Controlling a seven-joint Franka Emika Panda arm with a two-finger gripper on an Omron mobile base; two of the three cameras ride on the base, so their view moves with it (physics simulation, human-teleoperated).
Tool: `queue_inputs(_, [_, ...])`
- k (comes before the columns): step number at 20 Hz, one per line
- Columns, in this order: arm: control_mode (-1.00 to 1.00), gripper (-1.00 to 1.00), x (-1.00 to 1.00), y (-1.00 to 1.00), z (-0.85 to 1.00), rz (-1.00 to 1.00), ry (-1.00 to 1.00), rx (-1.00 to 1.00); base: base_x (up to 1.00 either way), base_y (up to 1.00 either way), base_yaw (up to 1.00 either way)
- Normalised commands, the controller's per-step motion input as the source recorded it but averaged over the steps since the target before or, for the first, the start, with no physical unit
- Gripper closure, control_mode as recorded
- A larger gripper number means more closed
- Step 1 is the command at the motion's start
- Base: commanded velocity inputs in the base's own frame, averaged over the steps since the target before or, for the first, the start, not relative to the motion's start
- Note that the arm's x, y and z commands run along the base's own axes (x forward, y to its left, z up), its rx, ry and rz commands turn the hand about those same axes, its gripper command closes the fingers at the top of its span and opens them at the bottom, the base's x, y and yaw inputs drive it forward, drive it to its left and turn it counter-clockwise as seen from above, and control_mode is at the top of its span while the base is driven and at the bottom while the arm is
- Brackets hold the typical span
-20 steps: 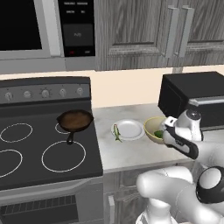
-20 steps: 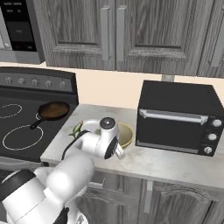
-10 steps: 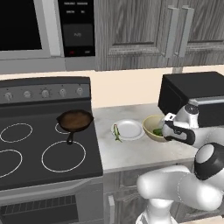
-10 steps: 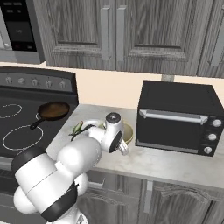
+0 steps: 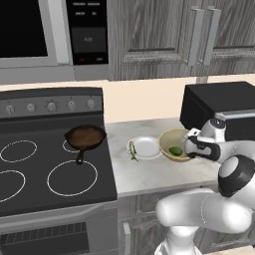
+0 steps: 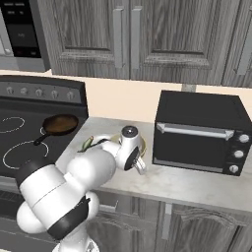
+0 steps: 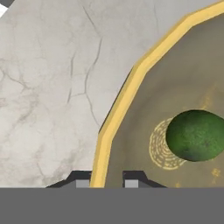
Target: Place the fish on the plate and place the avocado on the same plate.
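The avocado point(image 7: 195, 135), a rounded dark-green lump, lies inside the yellowish bowl point(image 7: 118, 109), right of the plate in the left base view. My gripper point(image 7: 107, 183) is down at the bowl's near rim, and the yellow rim runs between its two finger tips; it is not shut on that rim, with the avocado a little apart from it. In the left base view the gripper point(image 5: 188, 149) sits at the right side of the bowl point(image 5: 167, 140), beside the avocado point(image 5: 175, 150). The slim greenish-yellow fish point(image 5: 132, 151) lies along the left edge of the white plate point(image 5: 148, 148).
A black toaster oven point(image 5: 219, 102) stands close behind and right of the bowl. A frying pan point(image 5: 85, 136) sits on the stove point(image 5: 50, 169) to the left. Grey marble counter point(image 5: 149, 174) runs in front of the plate to its edge.
The jaws went from wide open to partly shut. The hand moved sideways to the bowl's rim. Fish and plate stayed where they were; the avocado shifted left along with the bowl.
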Motion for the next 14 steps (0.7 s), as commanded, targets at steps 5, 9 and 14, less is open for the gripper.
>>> queue_inputs(5, [-1.0, 1.0, 0.1, 0.16, -0.04, -0.13, 0.09, 0.0, 0.0, 0.0, 0.0])
queue_inputs(9, [-1.0, 1.0, 0.0, 0.03, 0.04, -0.2, 0.03, 0.0, 0.0, 0.0, 0.0])
queue_inputs(14, [-1.0, 1.0, -0.02, 0.11, 0.31, -0.19, -0.02, 0.0, 0.0, 0.0, 0.0])
